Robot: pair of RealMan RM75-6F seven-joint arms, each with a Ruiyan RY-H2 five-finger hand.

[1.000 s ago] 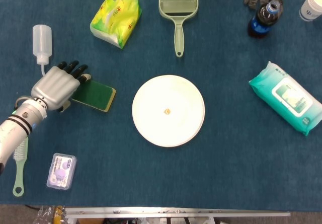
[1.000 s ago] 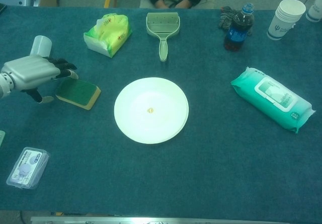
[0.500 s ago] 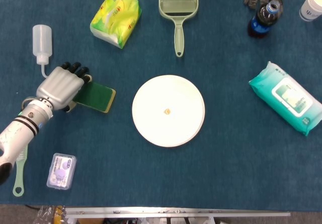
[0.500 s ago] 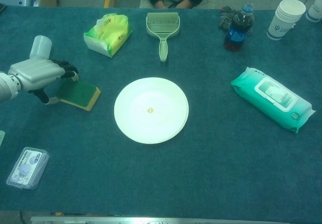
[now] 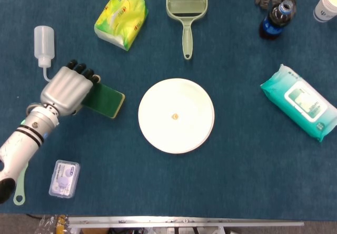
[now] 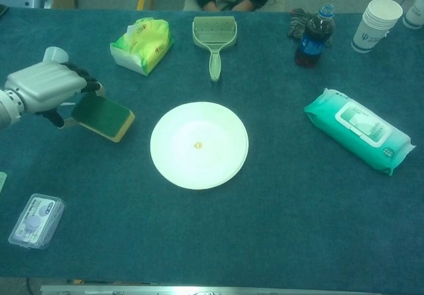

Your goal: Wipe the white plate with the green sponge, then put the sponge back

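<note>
Left hand (image 5: 66, 89) grasps the green sponge (image 5: 105, 100), tilted up at one edge, left of the white plate (image 5: 176, 115).

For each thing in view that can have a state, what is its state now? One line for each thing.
green sponge: one end tilted up, held by the left hand.
white plate: flat on the table, a small speck at its centre.
soda bottle: upright, cap off.
wet wipes pack: lying flat, lid closed.
paper cups: stacked upright.
right hand: not in view.
</note>
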